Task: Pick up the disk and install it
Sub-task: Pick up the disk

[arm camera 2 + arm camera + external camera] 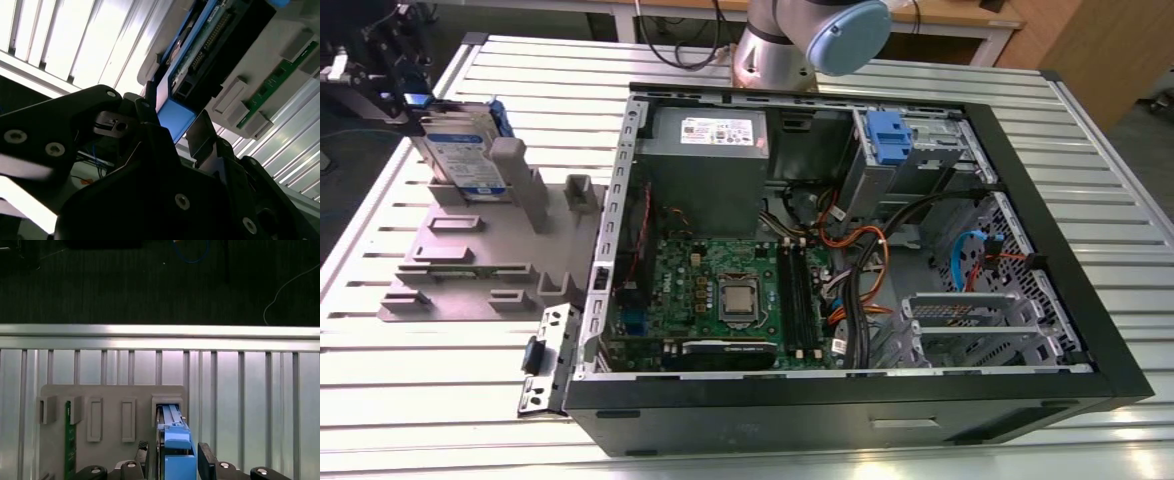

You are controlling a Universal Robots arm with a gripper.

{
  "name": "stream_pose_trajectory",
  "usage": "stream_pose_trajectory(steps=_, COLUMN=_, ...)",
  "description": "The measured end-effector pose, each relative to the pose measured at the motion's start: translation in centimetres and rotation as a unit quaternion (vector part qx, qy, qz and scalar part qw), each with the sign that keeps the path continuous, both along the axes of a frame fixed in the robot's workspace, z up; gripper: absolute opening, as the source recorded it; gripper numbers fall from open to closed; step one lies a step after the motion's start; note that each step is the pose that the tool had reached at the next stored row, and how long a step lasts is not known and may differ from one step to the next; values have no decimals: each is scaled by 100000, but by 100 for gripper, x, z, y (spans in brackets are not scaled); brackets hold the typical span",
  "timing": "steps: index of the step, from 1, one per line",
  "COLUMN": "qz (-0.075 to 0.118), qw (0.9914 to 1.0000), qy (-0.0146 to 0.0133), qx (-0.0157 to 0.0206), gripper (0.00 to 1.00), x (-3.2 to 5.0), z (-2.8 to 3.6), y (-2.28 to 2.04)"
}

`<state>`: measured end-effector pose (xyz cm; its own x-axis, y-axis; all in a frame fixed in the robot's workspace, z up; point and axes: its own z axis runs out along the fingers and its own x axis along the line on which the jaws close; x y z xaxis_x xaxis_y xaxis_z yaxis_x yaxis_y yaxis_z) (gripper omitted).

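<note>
Much of the gripper is cut off at the edge of the first wrist view, and in the exterior view it is a dark shape at the far upper corner on the exterior view's left, its tips hard to make out. Its jaws are spread and straddle the one disk, with a gap showing on one side. Whether the other side touches cannot be told. The disk stands upright on edge in a slot of the grey fixture, its blue carrier frame facing the wrist cameras and its lower part hidden in the slot. One green circuit strip stands in another slot, well apart from the disk. The fixture lies on the slatted metal counter, just beside one open computer case. Inside the case are one grey power supply, one blue bracket at the drive bay, and a tangle of orange and black cables lying between the board and the bay.
</note>
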<state>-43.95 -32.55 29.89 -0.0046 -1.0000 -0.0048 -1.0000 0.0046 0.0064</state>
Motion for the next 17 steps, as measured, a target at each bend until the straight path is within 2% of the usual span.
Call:
stream_pose_trajectory(steps=4, qz=7, qw=100000, qy=-126, qx=110, gripper=51, x=-13, z=-43, y=-1)
stream_pose_trajectory(steps=8, qz=0, qw=99999, qy=-141, qx=362, gripper=51, x=-15, z=-57, y=0)
stream_pose_trajectory(steps=13, qz=3, qw=99999, qy=-145, qx=375, gripper=49, x=-15, z=-59, y=0)
stream_pose_trajectory(steps=14, qz=3, qw=99999, qy=-145, qx=373, gripper=42, x=-15, z=-61, y=0)
stream_pose_trajectory(steps=17, qz=7, qw=99999, qy=-152, qx=319, gripper=42, x=-15, z=-69, y=-2)
